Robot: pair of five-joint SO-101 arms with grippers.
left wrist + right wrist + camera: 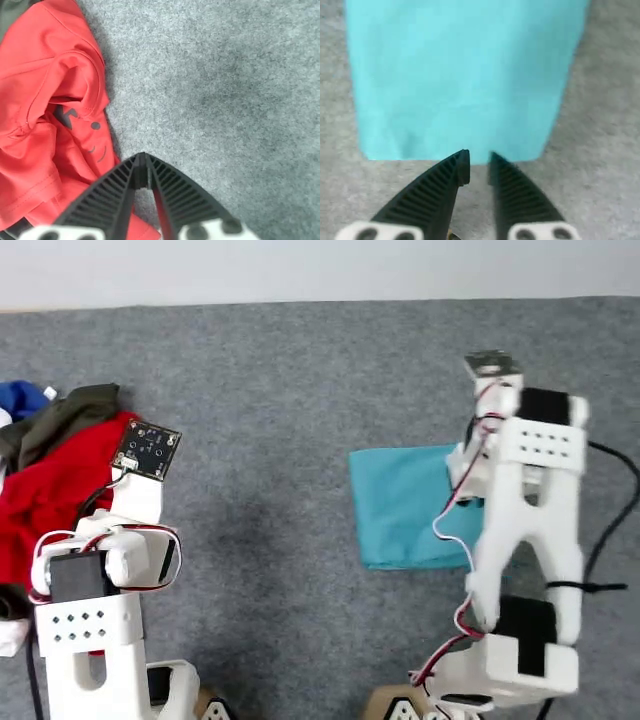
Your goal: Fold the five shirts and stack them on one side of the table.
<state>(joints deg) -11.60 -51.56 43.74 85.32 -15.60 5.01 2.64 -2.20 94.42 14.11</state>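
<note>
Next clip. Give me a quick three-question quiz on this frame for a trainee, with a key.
1. True or false: the teal shirt lies folded flat on the table.
2. Fill in: the crumpled shirt beside the left gripper is ____ in colour.
3. Which gripper sits at the teal shirt's edge? A. the left gripper B. the right gripper C. neither
Key: 1 true; 2 red; 3 B.

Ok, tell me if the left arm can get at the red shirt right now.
Probably yes: the left gripper hangs shut at the edge of the red shirt, nothing lies between them, though it would need to open first.
</note>
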